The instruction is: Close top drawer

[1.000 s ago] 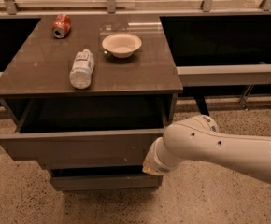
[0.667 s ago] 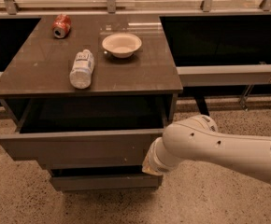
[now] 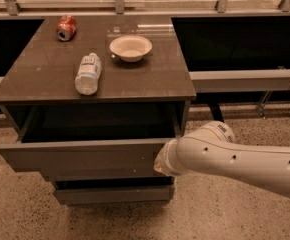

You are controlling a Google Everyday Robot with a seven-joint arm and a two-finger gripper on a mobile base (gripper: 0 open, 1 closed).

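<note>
Top drawer (image 3: 80, 156) is pulled well out from under the cabinet's surface (image 3: 150, 76). Its dark box shows btwn the surface edge & the grey front, so none of the closing looks done yet. The arm (image 3: 235, 159) reaches in from the right, w/ its end at the right part of the drawer front. The claw (image 3: 160, 163) is right there, at or against the front, but the wrist mostly hides it, so released or clenched: can't tell. My read: approach is done, contact prob made or nearly. What's left is the whole push inward till the front sits flush w/ the cabinet. A lower drawer front (image 3: 112, 194) sits below & further back, not the task's. Can (image 3: 66, 27), bottle (image 3: 88, 73) & bowl (image 3: 130, 47) lie on the surface, away from the work.
</note>
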